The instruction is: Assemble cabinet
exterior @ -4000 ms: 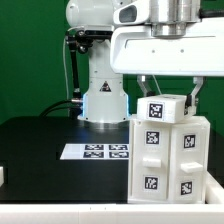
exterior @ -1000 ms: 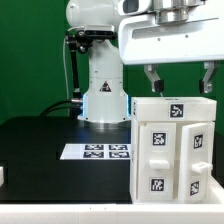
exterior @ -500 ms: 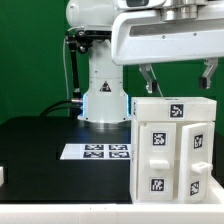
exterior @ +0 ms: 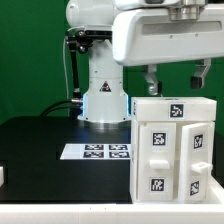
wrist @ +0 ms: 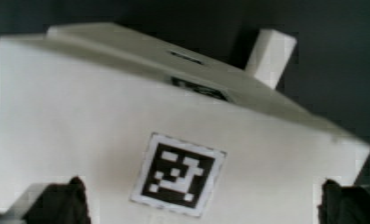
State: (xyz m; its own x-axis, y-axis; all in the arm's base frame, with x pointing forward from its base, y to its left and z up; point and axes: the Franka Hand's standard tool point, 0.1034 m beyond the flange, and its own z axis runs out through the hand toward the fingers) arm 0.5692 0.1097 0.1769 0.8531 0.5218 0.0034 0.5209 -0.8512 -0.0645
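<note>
The cabinet (exterior: 173,145) is a large white boxy body with black-and-white tags on its top and front. It stands on the black table at the exterior view's right. My gripper (exterior: 176,78) hangs open just above its top, with one dark finger over each side and nothing between them. In the wrist view the cabinet's white top (wrist: 164,130) fills the frame with one tag in the middle, and my two dark fingertips (wrist: 57,203) show far apart at the edge.
The marker board (exterior: 96,151) lies flat on the black table (exterior: 40,150) left of the cabinet. The arm's white base (exterior: 103,95) stands behind it. A small white part (exterior: 2,175) shows at the exterior view's left edge.
Four seconds ago a white block stood on top of the cabinet between my fingers. Now the top is flat and my open gripper has risen a little above it.
</note>
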